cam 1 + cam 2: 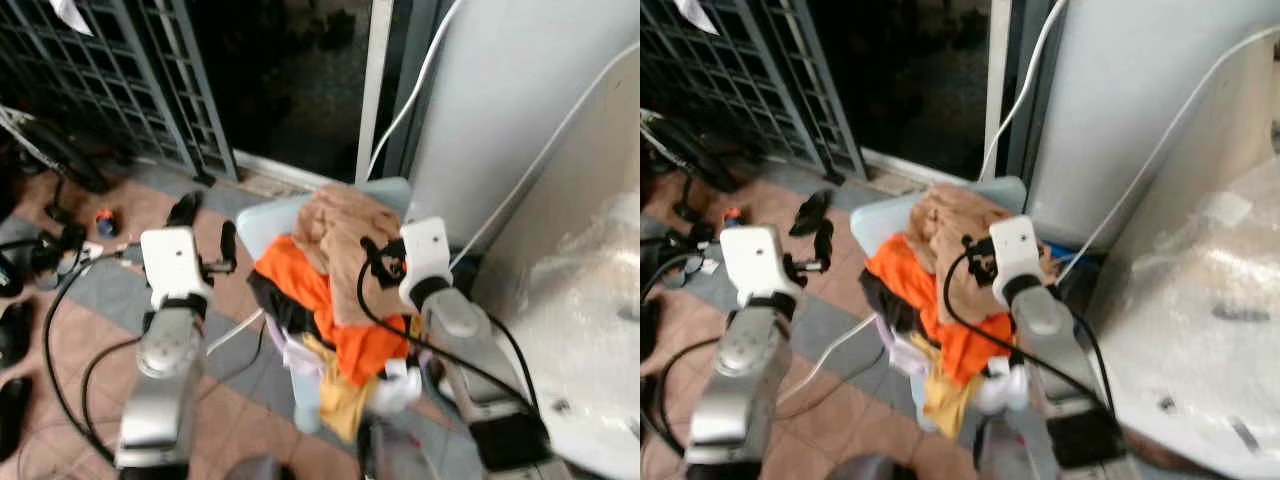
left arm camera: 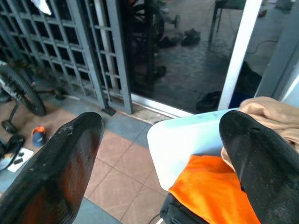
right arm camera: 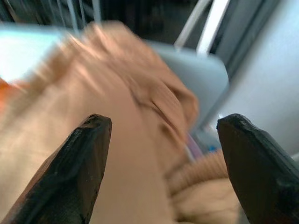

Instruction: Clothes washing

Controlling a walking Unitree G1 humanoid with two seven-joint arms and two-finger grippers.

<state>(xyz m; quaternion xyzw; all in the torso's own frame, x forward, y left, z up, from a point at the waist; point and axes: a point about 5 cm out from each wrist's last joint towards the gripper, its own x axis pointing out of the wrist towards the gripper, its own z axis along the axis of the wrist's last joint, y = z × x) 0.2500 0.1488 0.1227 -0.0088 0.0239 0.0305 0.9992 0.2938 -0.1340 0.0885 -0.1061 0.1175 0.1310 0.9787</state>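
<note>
A pale blue table stands on the tiled floor, heaped with clothes. A tan garment [image 1: 338,222] lies on top, above an orange one [image 1: 300,278], with yellow cloth [image 1: 341,396] hanging over the near side. My right gripper [image 3: 164,127] is open just above the tan garment [image 3: 117,140], and the right wrist view is blurred. My left gripper [image 1: 207,232] is open over the floor, left of the table's edge, holding nothing.
A grey-white wall [image 1: 500,100] stands behind the table, with white hoses [image 1: 410,90] running up it. To the right is something wrapped in plastic [image 1: 590,300]. A metal grille gate [image 1: 130,70], shoes [image 1: 12,330] and black cables [image 1: 60,300] are at the left.
</note>
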